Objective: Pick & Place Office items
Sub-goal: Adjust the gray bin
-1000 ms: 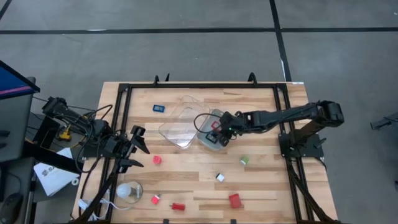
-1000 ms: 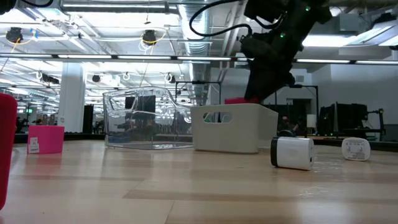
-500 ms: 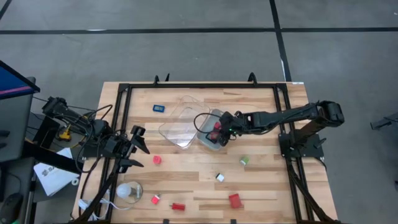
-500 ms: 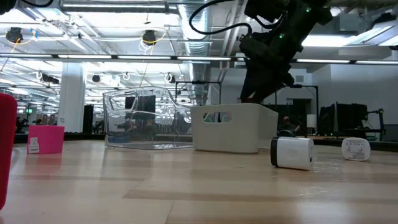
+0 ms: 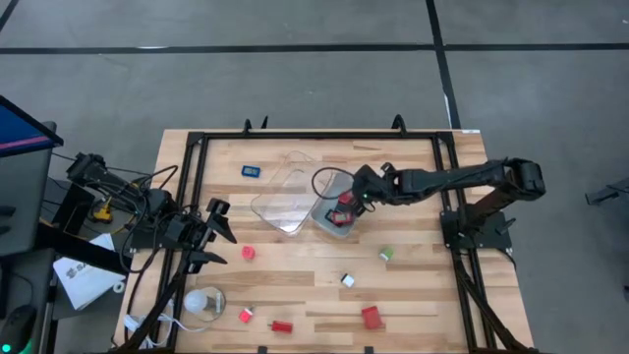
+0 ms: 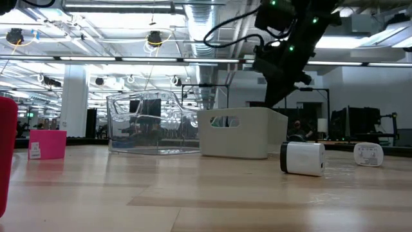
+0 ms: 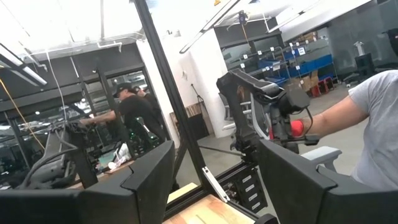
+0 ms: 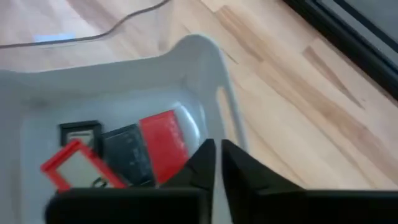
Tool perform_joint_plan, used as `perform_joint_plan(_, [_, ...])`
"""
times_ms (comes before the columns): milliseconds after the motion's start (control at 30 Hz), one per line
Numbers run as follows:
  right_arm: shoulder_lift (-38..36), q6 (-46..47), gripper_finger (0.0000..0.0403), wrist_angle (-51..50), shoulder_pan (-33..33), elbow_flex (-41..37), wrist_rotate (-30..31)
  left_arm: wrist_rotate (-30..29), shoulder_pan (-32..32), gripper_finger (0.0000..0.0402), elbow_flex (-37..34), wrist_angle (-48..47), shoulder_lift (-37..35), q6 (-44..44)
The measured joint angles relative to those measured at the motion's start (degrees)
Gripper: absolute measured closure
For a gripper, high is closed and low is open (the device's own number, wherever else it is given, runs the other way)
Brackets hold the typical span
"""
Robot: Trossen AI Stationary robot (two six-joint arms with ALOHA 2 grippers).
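Observation:
My right gripper [image 5: 357,196] [image 8: 217,159] hangs shut and holding nothing over the right rim of a white bin [image 5: 332,222] [image 8: 205,68]. In the bin lie a red block [image 8: 163,146], a red-framed piece [image 8: 74,167] and black pieces [image 8: 127,155]. More office items rest flat on the table: a blue one [image 5: 252,171], red ones [image 5: 249,253] [image 5: 371,317] [image 5: 282,326], a green one [image 5: 386,254] and a white one [image 5: 347,280]. My left gripper [image 5: 220,234] [image 7: 214,180] waits open near the table's left edge.
A clear tray [image 5: 280,197] [image 6: 148,122] lies against the bin's left side. A round whitish object with a cord [image 5: 203,302] sits at the near left. A black frame [image 5: 314,136] runs around the table. The low view shows a pink block [image 6: 46,143] and a white piece [image 6: 302,158].
The red piece that hung under my right gripper above the bin's rim has dropped into the bin. The right gripper has then moved toward the table's far edge and risen a little.

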Motion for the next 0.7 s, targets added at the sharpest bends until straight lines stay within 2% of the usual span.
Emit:
perform_joint_plan(200, [0.0, -1.3, 0.0401, 0.2, -5.6, 0.0, -1.0, 0.0, 0.0, 0.0175, 0.0, 0.0, 0.0, 0.0])
perform_joint_plan(433, [0.3, -4.1, 0.0402, 1.3, -12.6, 0.0, -8.1, 0.0, 0.0, 0.0175, 0.0, -0.2, 0.0, 0.0])
perform_joint_plan(700, [0.4, -5.0, 0.0403, 1.6, -15.1, 0.0, -11.3, 0.0, 0.0, 0.0175, 0.0, -0.2, 0.0, 0.0])
